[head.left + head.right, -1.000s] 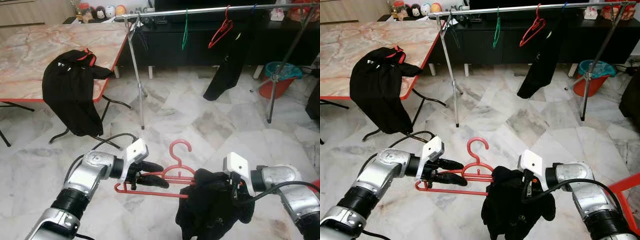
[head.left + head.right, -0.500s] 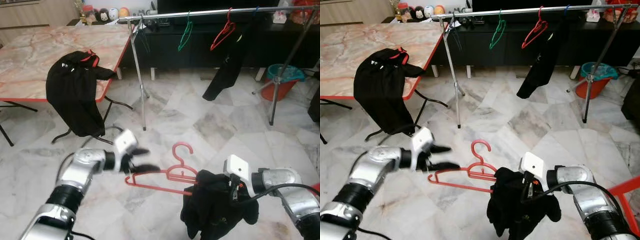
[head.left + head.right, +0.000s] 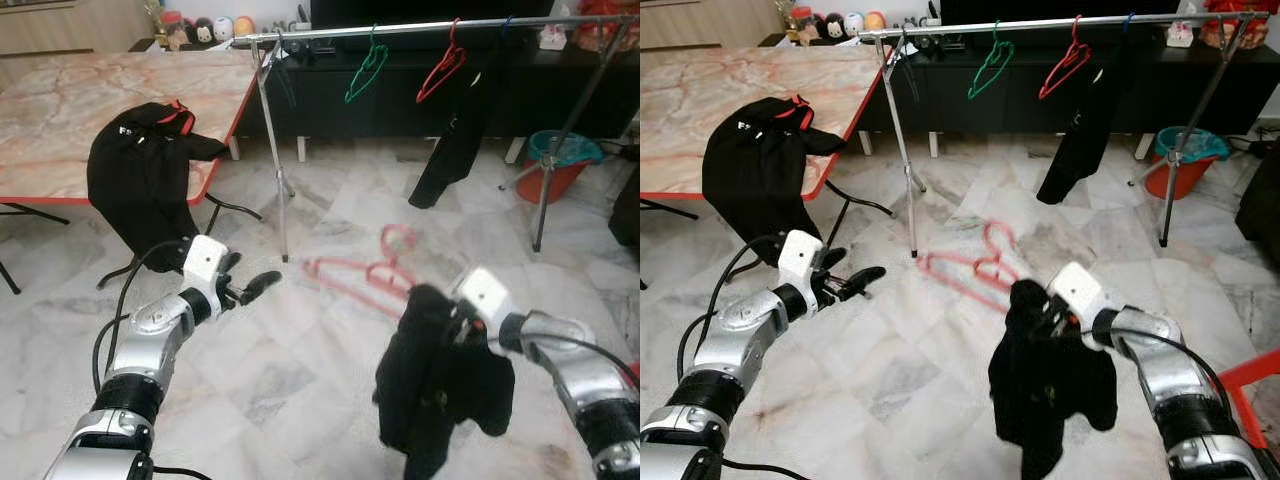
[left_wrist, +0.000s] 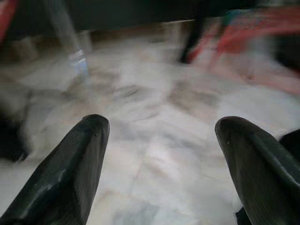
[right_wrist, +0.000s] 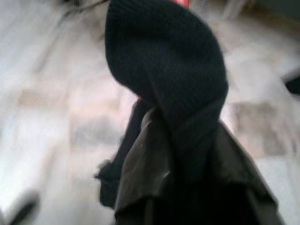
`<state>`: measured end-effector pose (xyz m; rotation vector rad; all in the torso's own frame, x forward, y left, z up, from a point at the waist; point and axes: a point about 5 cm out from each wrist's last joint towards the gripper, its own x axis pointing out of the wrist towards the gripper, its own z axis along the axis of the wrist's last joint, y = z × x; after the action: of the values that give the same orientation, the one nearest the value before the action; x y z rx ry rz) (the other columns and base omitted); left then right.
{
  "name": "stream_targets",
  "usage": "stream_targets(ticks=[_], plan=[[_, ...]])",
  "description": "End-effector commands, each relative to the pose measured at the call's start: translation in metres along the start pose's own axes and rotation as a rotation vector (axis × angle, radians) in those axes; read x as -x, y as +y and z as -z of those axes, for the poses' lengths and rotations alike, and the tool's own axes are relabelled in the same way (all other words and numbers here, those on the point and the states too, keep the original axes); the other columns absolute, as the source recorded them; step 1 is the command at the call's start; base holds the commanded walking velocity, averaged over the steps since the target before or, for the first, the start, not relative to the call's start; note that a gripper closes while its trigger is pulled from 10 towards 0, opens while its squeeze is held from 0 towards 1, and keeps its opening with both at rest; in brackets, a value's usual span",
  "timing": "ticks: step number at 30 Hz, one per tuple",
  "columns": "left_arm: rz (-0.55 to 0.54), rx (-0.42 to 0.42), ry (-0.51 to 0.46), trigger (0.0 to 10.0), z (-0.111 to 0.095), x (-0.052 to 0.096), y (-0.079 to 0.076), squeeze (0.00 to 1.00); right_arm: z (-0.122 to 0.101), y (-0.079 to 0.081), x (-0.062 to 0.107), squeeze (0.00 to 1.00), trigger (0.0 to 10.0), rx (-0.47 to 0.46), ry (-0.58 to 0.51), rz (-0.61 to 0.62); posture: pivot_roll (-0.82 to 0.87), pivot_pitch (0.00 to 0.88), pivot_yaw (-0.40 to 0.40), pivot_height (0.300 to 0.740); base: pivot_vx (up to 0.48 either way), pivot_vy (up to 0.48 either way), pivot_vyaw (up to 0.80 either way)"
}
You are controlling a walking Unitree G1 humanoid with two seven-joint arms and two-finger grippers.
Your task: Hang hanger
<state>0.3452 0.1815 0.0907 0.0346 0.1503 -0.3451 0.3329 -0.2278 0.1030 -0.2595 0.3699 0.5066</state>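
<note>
A red hanger (image 3: 372,272), blurred by motion, hangs in the air above the floor with a black garment (image 3: 435,390) draped over its near end. My right gripper (image 3: 455,322) is shut on that end, its fingers buried in the cloth (image 5: 164,84). My left gripper (image 3: 248,278) is open and holds nothing, low on the left and well apart from the hanger; its two fingers (image 4: 70,178) stand wide apart over bare floor. The clothes rail (image 3: 400,24) runs across the back.
On the rail hang a green hanger (image 3: 365,70), a red hanger (image 3: 440,68) and a dark garment (image 3: 450,150). A marble-top table (image 3: 60,110) at left has a black garment (image 3: 140,185) over its edge. A teal-and-red bucket (image 3: 563,150) stands back right.
My left gripper let go of the red hanger and drew back to the left. My right arm lifted the hanger and garment up and forward.
</note>
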Motion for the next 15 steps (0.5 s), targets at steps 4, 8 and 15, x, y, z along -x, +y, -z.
stream_targets(ticks=[4,8,15], plan=[[-0.039,-0.019,0.070,10.0,0.022,0.000,-0.013,0.00,-0.036,-0.003,-0.009,0.00,0.0,-0.045,-0.125,0.058,-0.25,0.033,0.030,0.740,0.000,0.000,0.00],[0.050,-0.076,0.077,10.0,0.027,-0.005,-0.035,0.00,-0.064,0.006,-0.017,0.00,0.0,-0.043,-0.189,0.010,-0.25,0.033,0.030,0.740,0.000,0.000,0.00],[0.103,-0.167,0.054,10.0,0.030,-0.014,-0.062,0.00,-0.103,0.025,-0.029,0.00,0.0,-0.023,-0.247,-0.092,-0.25,0.027,0.015,0.740,0.000,0.000,0.00]])
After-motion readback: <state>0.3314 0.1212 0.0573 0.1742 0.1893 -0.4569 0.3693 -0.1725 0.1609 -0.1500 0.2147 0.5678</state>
